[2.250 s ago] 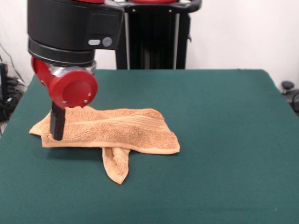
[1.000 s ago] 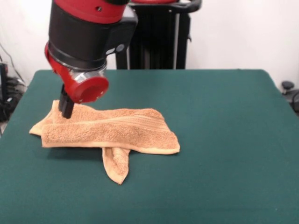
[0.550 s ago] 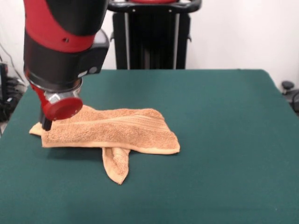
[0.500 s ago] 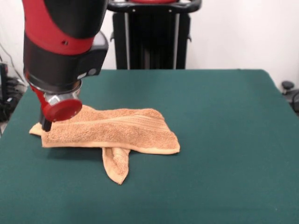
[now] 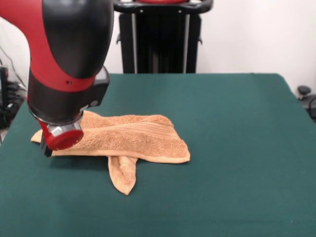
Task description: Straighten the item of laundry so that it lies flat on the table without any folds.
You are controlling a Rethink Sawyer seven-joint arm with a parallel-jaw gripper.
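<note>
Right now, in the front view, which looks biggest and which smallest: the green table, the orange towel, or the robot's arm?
1. The table, by far.
2. The towel looks smallest; the arm hangs nearer the camera, which swells it.

Behind my arm I see a plain white wall; dark clutter, perhaps cables, lies beside it.

The towel is lying folded on the table toward nine o'clock, one flap pointing to six o'clock, while the gripper is sitting at its nine o'clock end.
</note>
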